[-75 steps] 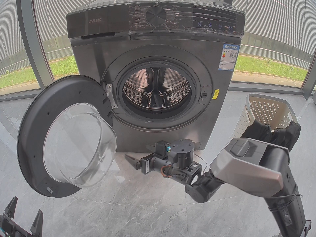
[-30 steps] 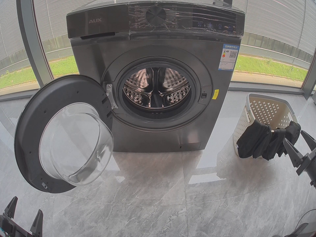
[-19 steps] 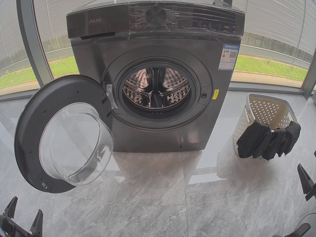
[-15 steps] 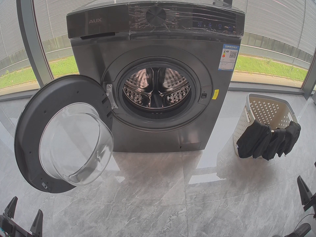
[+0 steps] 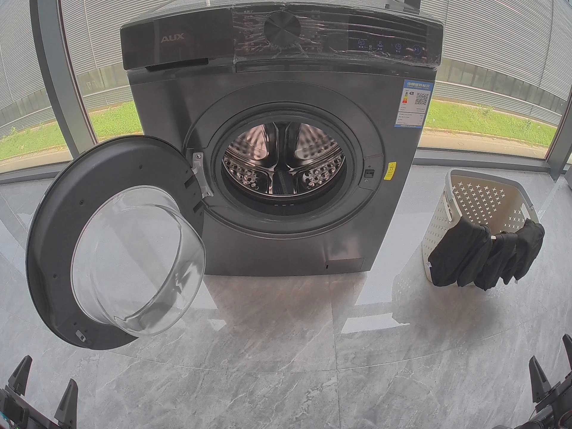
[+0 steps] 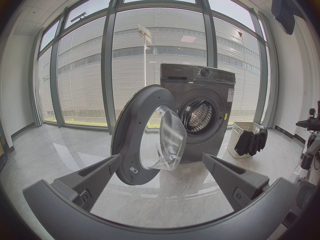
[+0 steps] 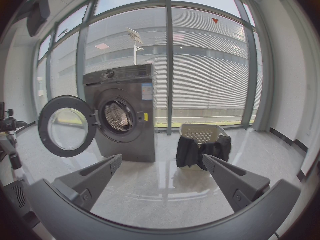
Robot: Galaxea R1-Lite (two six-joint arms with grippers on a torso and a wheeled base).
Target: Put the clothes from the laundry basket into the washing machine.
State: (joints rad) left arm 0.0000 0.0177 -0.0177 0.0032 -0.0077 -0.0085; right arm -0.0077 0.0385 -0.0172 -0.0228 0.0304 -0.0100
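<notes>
Several dark clothes hang over the laundry basket's front rim, on the floor right of the washing machine, door open. Your left gripper and right gripper sit low, fingers wide, holding nothing.
</notes>
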